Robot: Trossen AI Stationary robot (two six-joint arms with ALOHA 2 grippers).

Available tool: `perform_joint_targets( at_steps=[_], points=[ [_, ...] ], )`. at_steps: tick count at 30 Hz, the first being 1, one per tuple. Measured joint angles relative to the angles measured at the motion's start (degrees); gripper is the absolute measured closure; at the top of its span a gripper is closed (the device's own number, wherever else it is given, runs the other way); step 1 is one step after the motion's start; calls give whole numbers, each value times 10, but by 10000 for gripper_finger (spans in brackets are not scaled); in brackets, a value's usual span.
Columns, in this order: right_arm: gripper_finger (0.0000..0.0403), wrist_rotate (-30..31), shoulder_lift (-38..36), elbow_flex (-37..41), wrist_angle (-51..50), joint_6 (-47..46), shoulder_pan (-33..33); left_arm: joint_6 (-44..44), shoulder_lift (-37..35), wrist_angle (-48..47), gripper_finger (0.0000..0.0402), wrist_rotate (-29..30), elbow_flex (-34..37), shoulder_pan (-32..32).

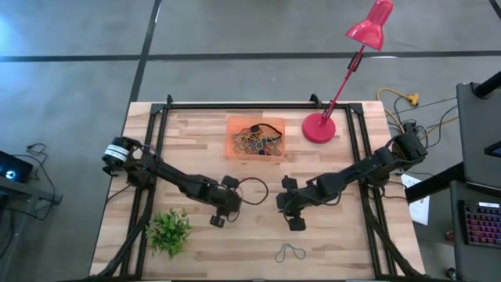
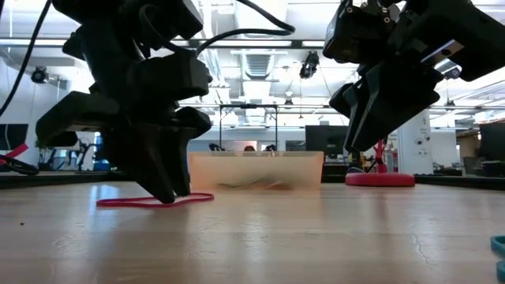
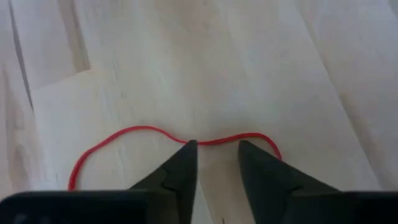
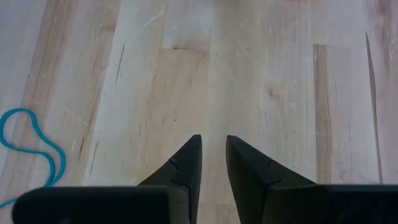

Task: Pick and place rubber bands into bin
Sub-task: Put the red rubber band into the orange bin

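Observation:
A red rubber band [image 3: 130, 130] lies flat on the wood as a wavy loop, also visible in the low view [image 2: 126, 203]. My left gripper [image 3: 216, 147] is open and low over it, its tips [image 2: 170, 193] at the table surface, one on each side of a short stretch of the band's strand. My right gripper [image 4: 213, 142] is open and raised above the table [image 2: 379, 110], right of the left one. A blue rubber band [image 4: 34, 149] lies near it, also seen in the high view [image 1: 290, 251]. The orange bin [image 1: 235, 149] sits at the far middle and holds several bands [image 1: 258, 139]. My left gripper comes at the red band from above, slanting down, with its fingertips [image 3: 188, 149] beside the strand [image 3: 214, 142] that runs across the gap. Whether the fingers touch the band cannot be told. The band lies flat and slack on the table.
A red desk lamp's round base [image 1: 318, 128] stands right of the bin, its arm leaning off the far right. A small green plant [image 1: 169, 229] sits near the left front. Bare wood lies between the two grippers and the bin.

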State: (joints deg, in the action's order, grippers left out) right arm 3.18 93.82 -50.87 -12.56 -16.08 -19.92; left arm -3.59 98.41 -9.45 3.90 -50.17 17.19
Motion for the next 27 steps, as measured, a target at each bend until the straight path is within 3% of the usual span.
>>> perform_joint_targets(
  at_steps=[9, 17, 27],
  points=[
    [339, 0, 0, 4, 1, 0, 0, -3, -15, -30, 230, -15, -2, 0],
    [339, 15, 0, 5, 1, 0, 0, -3, -39, -37, 226, -72, 3, 1],
    [339, 15, 0, 8, 8, 2, 0, -25, 13, -26, 226, -67, 10, 2]
  ],
)
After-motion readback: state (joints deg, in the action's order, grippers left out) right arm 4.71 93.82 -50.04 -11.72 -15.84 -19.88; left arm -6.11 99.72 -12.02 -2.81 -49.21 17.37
